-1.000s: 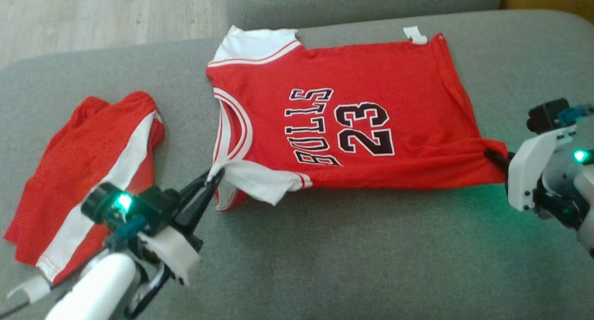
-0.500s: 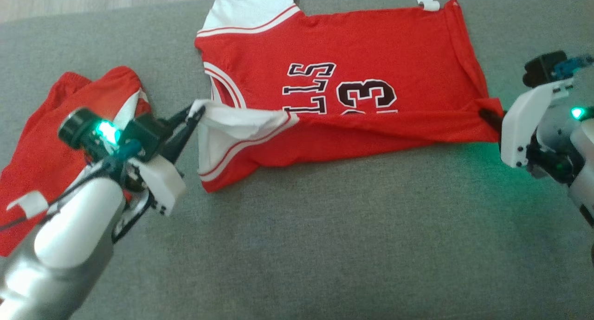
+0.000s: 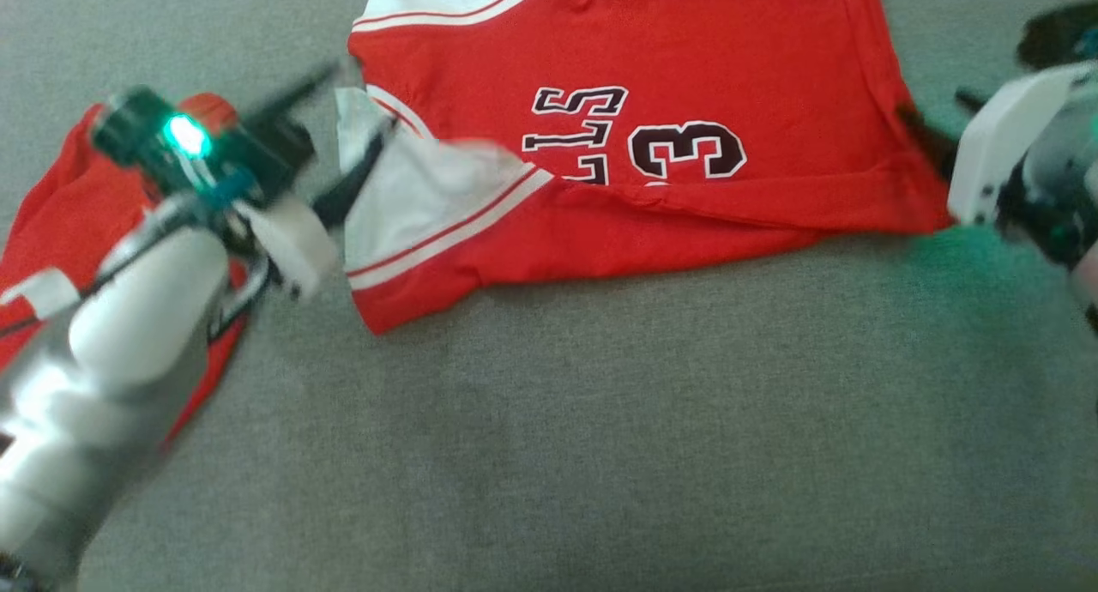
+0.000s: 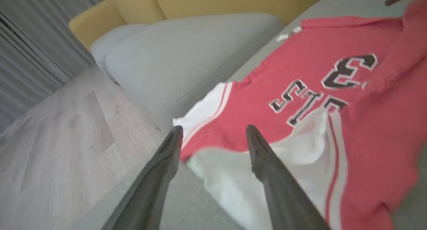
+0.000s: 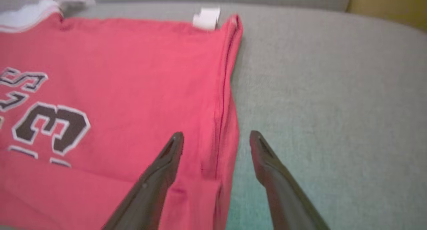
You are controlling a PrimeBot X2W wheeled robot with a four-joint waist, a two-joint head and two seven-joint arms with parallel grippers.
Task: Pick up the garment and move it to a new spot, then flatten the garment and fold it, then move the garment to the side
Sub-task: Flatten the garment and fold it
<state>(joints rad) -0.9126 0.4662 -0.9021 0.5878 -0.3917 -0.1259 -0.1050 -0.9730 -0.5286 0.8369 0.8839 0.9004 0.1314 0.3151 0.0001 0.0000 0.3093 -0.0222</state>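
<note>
- Head view: the grey seat cushion (image 3: 600, 420) is the biggest thing here. Its near half is plain grey weave.
- The red jersey (image 3: 703, 51) lies on the far half of that cushion, neck end toward the robot's left and hem toward its right.
  - The body is red and the sleeves are white, trimmed with thin red stripes. The lettering and numeral are black with a white outline.
  - The near long edge is turned over toward the middle in a slanting flap that covers the lower part of the print. Only "LLS" and a "3" can be read.
  - The near sleeve (image 3: 412, 206) lies flipped onto the red, a little rumpled.
- A second garment (image 3: 51, 197), red with a white stripe, lies folded on the cushion at the robot's left. The left arm partly hides it, and grey shows between it and the jersey.
- The left gripper (image 4: 213, 133) is at the neck end and is blurred in the head view. In the left wrist view its two dark fingers are spread wide with the white sleeve edge lying between and beneath them, nothing pinched.
- The right gripper (image 5: 217, 136) is at the hem end with its fingers parted astride the hem. One tip is over red cloth and the other over grey cushion; it grips nothing.
- A small white label (image 5: 206, 18) sticks out at the far hem corner.
</note>
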